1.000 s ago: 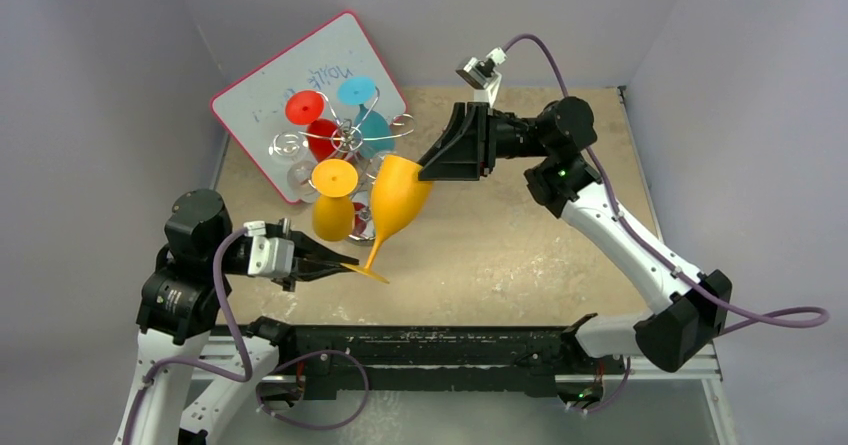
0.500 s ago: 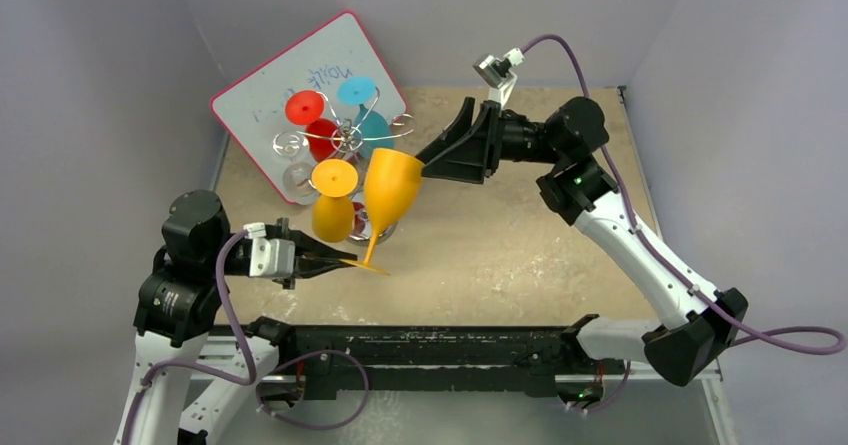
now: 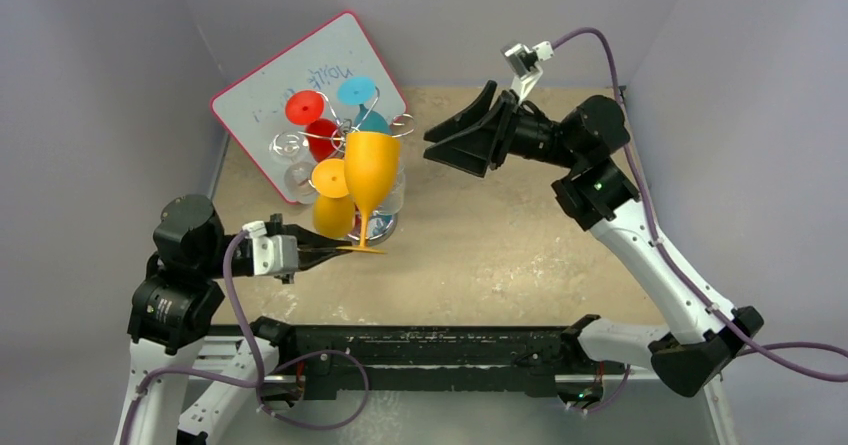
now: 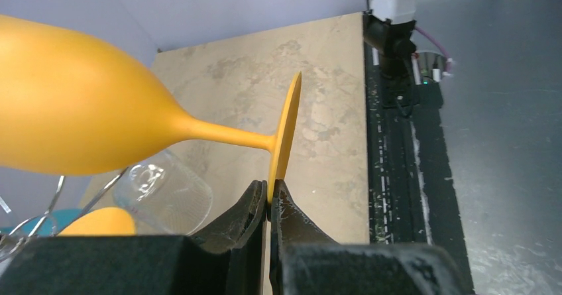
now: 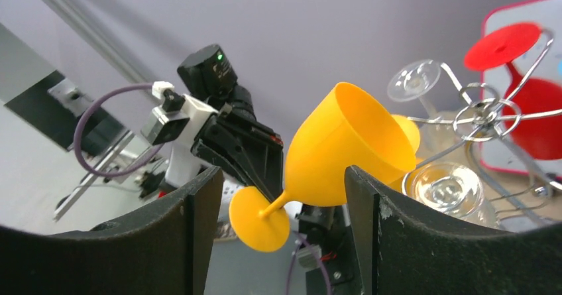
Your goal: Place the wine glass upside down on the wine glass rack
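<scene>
And the right arm has let go! Its right gripper (image 3: 435,145) has swung back from the bowl, jaws now spread wide with nothing between them, while the glass has tipped from a slant across the table into line with the rack. We take it from the big picture down: the speckled table (image 3: 520,245), then the pink-framed whiteboard (image 3: 265,90) lying at its far left corner, and just in front of that board the wine glass rack (image 3: 349,141), its scroll arms already carrying red, teal, orange and clear glasses (image 3: 312,130). In front of it is the orange wine glass (image 3: 371,165), off the table, held only by the left gripper (image 3: 335,252), whose fingers are pinched together on the rim of the foot (image 4: 285,132). Here is what matters to us: the long axis runs from that foot at the fingertips away toward the rack, bowl leading and overlapping the rack from above, its mouth turned toward the far wall and somewhat upward. The left arm is the nearer one and the only holder. We judge the foot must still be brought up to a free scroll arm with the bowl hanging below it, and that edge pinch looks thin for it.
</scene>
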{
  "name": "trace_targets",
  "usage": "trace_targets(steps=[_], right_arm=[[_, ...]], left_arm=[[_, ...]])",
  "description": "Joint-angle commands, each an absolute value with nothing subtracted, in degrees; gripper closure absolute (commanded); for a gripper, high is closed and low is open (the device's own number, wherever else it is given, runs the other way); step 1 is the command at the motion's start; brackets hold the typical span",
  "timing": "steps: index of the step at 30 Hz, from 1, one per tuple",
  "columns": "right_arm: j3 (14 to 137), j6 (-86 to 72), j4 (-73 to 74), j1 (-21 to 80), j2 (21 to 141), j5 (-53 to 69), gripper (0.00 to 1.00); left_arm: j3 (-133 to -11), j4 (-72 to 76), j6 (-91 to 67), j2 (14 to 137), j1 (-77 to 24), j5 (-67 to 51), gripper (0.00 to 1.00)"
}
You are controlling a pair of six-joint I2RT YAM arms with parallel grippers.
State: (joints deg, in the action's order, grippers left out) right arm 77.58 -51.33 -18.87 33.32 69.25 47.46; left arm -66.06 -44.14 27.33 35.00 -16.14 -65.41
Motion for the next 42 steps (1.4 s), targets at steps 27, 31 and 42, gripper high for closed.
trace_targets(steps=[27, 31, 42], right_arm=[[87.38, -27.39, -13.31, 42.69, 70.97, 36.82, 0.60], [88.30, -29.30, -14.95, 44.99, 73.29, 36.52, 0.62], [88.79, -35.87, -21.72, 48.06, 77.41, 37.58, 0.68]], left_arm=[[-71.31, -12.22, -28.42, 38.81, -15.86, -36.97, 1.00], [-70.82, -9.83, -34.02, 39.58, -15.90, -37.88, 1.00], [-68.70, -5.80, -40.37, 39.79, -15.86, -39.14, 1.00]])
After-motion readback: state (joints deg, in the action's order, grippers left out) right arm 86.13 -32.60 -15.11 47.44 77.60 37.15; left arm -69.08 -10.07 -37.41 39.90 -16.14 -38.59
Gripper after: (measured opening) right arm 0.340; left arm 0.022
